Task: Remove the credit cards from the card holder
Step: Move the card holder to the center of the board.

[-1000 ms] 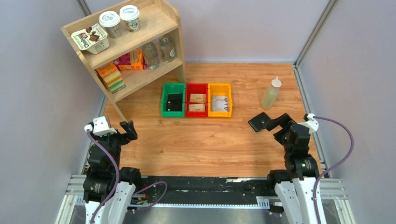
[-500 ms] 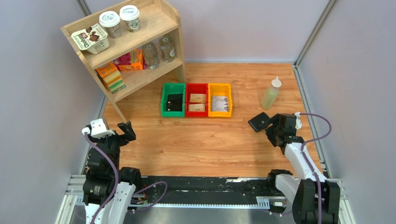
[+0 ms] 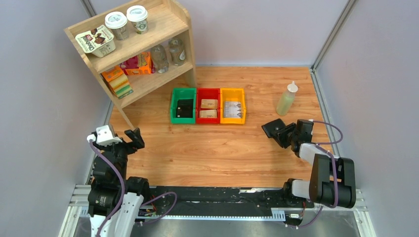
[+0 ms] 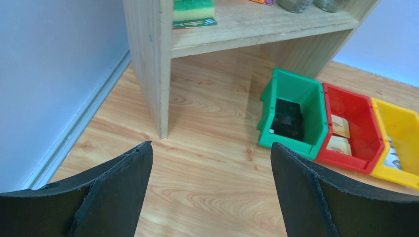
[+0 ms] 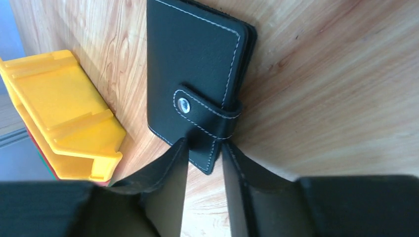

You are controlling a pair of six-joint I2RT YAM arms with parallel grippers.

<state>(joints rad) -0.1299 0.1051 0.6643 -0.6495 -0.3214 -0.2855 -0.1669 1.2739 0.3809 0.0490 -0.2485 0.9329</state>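
The card holder (image 5: 197, 59) is a black stitched wallet, its snap tab (image 5: 207, 116) fastened. It lies at the right of the table (image 3: 274, 128), near the yellow bin. My right gripper (image 5: 205, 143) reaches low over the table (image 3: 285, 133). Its jaws are closing onto the holder's near end, just below the tab, one finger at each side. The credit cards are hidden. My left gripper (image 4: 211, 144) hovers wide open above bare wood at the left (image 3: 133, 138), holding nothing.
Green (image 3: 174, 106), red (image 3: 208, 92) and yellow (image 3: 232, 92) bins stand in a row mid-table; a flat black item (image 4: 288, 120) lies in the green one. A squeeze bottle (image 3: 287, 98) stands behind the holder. A wooden shelf (image 3: 133, 44) fills the back left.
My right arm has dropped low and pushed its gripper to the card holder's near end. The jaws went from wide open to closing on it. The left arm barely shifted.
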